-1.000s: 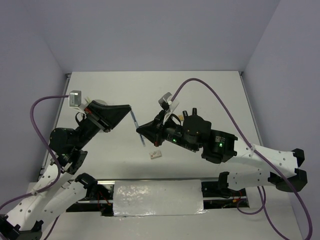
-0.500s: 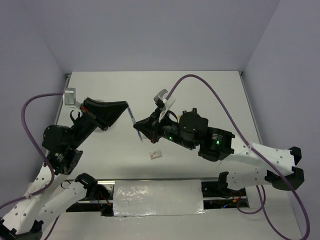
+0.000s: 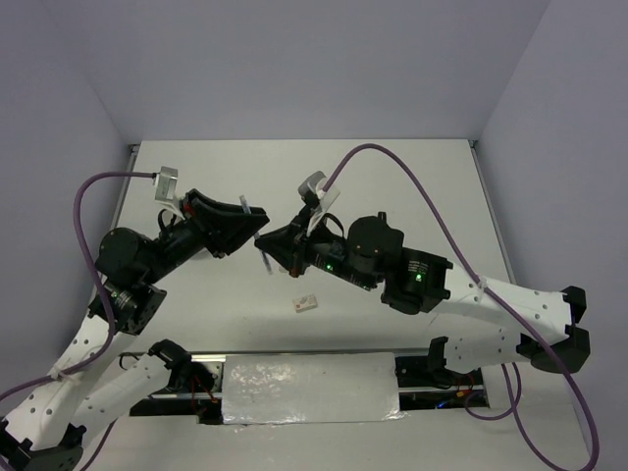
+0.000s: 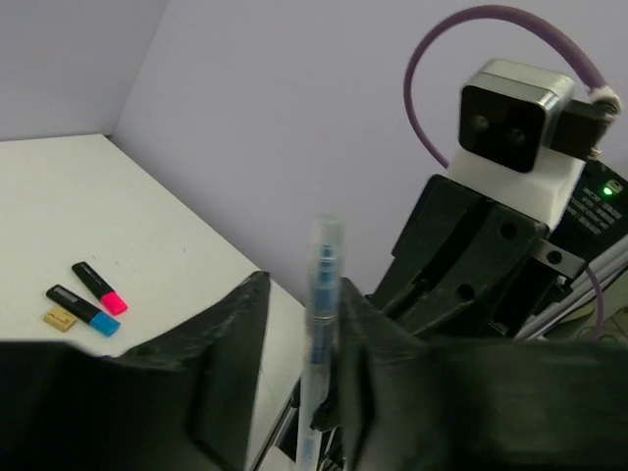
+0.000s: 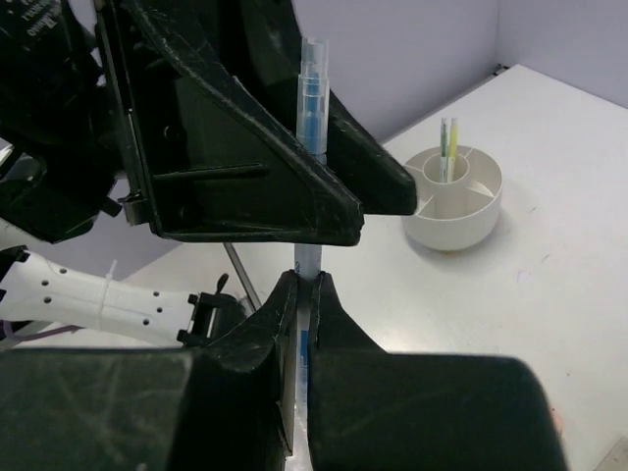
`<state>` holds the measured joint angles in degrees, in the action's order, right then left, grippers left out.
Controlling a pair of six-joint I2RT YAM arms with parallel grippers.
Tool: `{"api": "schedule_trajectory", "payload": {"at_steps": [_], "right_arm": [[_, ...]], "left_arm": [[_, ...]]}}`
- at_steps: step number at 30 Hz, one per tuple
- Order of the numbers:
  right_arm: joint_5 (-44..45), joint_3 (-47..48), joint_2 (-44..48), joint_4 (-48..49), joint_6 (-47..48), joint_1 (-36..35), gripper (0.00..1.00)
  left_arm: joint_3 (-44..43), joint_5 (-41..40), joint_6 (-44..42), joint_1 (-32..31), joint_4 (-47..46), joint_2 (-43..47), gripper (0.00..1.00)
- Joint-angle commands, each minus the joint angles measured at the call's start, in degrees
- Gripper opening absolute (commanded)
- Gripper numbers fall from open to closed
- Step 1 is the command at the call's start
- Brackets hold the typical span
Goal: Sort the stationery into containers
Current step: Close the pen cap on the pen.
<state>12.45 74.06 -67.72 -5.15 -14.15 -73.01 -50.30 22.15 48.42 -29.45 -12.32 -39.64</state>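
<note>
A thin clear pen point(image 3: 265, 263) with a blue core hangs above the table between the two arms. My right gripper point(image 5: 305, 280) is shut on its lower part. The pen's upper part point(image 4: 322, 314) stands between the fingers of my left gripper point(image 4: 302, 285), whose jaws are apart: the pen rests against the right finger with a gap to the left one. The white round tub point(image 5: 456, 196) holds yellow-green pens point(image 5: 447, 147) in one compartment. A pink highlighter point(image 4: 100, 288), a blue highlighter point(image 4: 83, 310) and a tan eraser point(image 4: 61, 318) lie together on the table.
A small pale eraser point(image 3: 307, 302) lies on the table below the grippers. In the top view the left arm point(image 3: 147, 255) covers the tub. Grey walls close off the table's back and sides.
My left gripper's jaws have spread apart around the pen, and the left arm has shifted right. The right gripper has kept hold of the pen and moved slightly left.
</note>
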Motion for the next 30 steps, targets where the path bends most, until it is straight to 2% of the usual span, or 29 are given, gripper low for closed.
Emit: {"api": "schedule_trajectory", "payload": {"at_steps": [1, 2, 3, 6, 7, 8, 11, 13, 15, 16, 17, 18, 19, 21, 22, 25, 26, 30], "right_arm": [[-1.81, -1.02, 0.49, 4.79, -1.66, -0.11, 0.00], [-1.90, -1.29, 0.57, 4.97, -1.93, -0.20, 0.00], [-1.73, -1.72, 0.66, 4.88, -2.11, -0.20, 0.00], [-0.85, -1.99, 0.75, 4.97, -2.63, -0.11, 0.00], [-1.19, -1.99, 0.66, 4.97, -2.90, -0.11, 0.00], [-2.42, -2.08, 0.58, 6.62, -2.90, -0.11, 0.07], [-8.19, -2.26, -0.12, 8.04, -3.16, -0.02, 0.39], [-11.20, -1.56, -1.00, 8.05, -3.07, -0.02, 0.45], [-11.92, -0.50, -2.23, 7.00, -3.07, -0.11, 0.42], [-11.75, -0.58, -2.41, 6.99, -3.16, -0.11, 0.35], [-11.48, -0.93, -2.33, 7.43, -3.16, -0.11, 0.09], [-10.09, -1.20, -1.98, 7.52, -3.34, -0.02, 0.01], [-9.64, -1.46, -1.71, 7.61, -3.60, -0.02, 0.00], [-9.72, -2.25, -1.19, 8.31, -3.34, -0.11, 0.00], [-9.64, -2.43, -1.10, 8.31, -3.34, -0.02, 0.00], [-9.28, -3.04, -1.01, 8.75, -3.34, -0.11, 0.00], [-9.11, -3.39, -1.01, 8.92, -3.34, -0.11, 0.00], [-9.11, -3.49, -1.44, 8.22, -3.34, -0.11, 0.00]], "left_arm": [[-2.61, 2.54, -2.19, -0.17, -2.09, -0.18, 0.41], [-2.69, 2.98, -2.28, -0.17, -2.45, -0.18, 0.35], [-2.78, 3.51, -2.28, -0.17, -2.80, -0.44, 0.20], [-2.78, 7.28, -2.19, -0.17, -4.98, -1.23, 0.03], [-2.70, 10.25, -2.19, -0.17, -6.04, -1.49, 0.02], [-2.43, 11.93, -2.02, -0.17, -7.36, -1.67, 0.00], [-1.81, 16.86, -1.58, -0.17, -12.02, -1.84, 0.00], [-2.60, 19.49, -1.67, -0.17, -12.82, -2.37, 0.00], [-2.96, 23.37, -0.71, -0.17, -15.45, -2.99, 0.00], [-3.04, 23.55, -0.61, -0.25, -15.89, -2.99, 0.00], [-3.22, 23.55, -0.61, -0.17, -15.72, -2.64, 0.00], [-3.40, 23.03, -1.83, -0.25, -14.59, -2.38, 0.00], [-4.18, 22.41, -2.62, -0.25, -13.10, -2.20, 0.00], [-4.97, 19.97, -5.17, -0.25, -8.97, -1.32, 0.11], [-5.15, 18.64, -5.70, -0.17, -7.65, -0.62, 0.33], [-5.86, 14.68, -7.11, -0.17, -4.74, -0.09, 0.56], [-6.03, 13.72, -7.12, -0.25, -4.47, 0.09, 0.62], [-9.19, 7.92, -8.34, -0.17, -2.37, 0.53, 0.59]]}}
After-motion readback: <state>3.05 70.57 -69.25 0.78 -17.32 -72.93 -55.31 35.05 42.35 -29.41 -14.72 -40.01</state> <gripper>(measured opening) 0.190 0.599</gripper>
